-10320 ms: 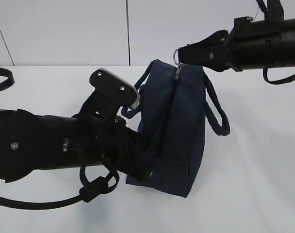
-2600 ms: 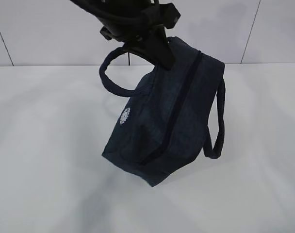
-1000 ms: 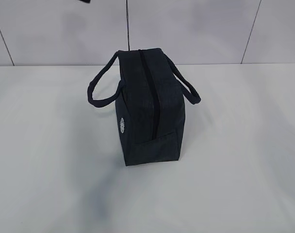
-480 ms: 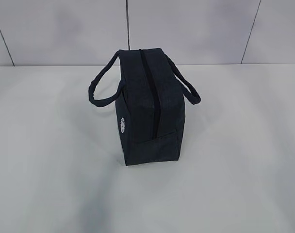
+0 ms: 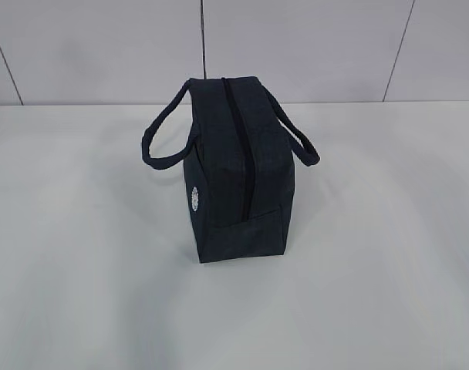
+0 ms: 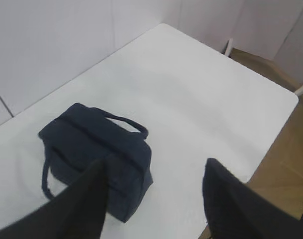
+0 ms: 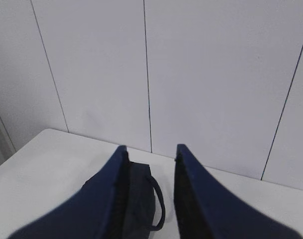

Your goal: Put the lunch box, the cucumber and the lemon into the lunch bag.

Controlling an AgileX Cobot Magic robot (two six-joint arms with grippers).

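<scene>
**Lunch bag stands alone, both tools drawn back**

Nothing has shifted in the last half second: the lunch bag (image 5: 238, 173) sits exactly where it sat then, while 2.6 seconds ago it hung tilted from a black arm at the top of the exterior view, and that arm is now gone from that view.

At the left of the bag in the exterior view, one loop handle (image 5: 161, 142) droops outward, and below it a small round white logo (image 5: 194, 198) shows on the side panel. The bag stands upright at the centre of the frame on the white tabletop (image 5: 389, 254), its closed zipper line (image 5: 238, 146) running along the top from back to front. At the right, the second handle (image 5: 296, 135) hangs over the other side.

In the left wrist view the bag (image 6: 94, 147) lies at the lower left of the frame, well below the left tool (image 6: 154, 199), whose two dark fingers (image 6: 86, 204) stand wide apart and released, holding nothing.

In the right wrist view the right tool (image 7: 149, 191) fills the bottom of the frame, its two blue-tinted fingers (image 7: 111, 199) parted with nothing between them; the bag (image 7: 141, 199) appears through the gap, one handle visible.

Lunch box, cucumber and lemon appear in no view.
</scene>
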